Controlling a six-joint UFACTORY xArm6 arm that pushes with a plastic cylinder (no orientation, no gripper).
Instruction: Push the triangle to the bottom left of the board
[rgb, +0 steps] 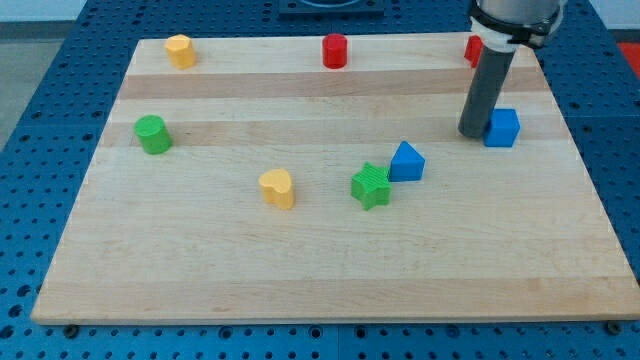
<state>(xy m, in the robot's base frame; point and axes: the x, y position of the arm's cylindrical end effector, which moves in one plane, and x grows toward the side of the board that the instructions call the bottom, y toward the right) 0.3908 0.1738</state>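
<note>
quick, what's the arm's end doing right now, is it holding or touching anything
No gripper: my tip holds nothing. It sits right beside the blue cube, on its left in the view; contact cannot be told. The blue triangle is apart.

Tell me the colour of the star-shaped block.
Green: the star block shows clearly in the camera view.
</note>
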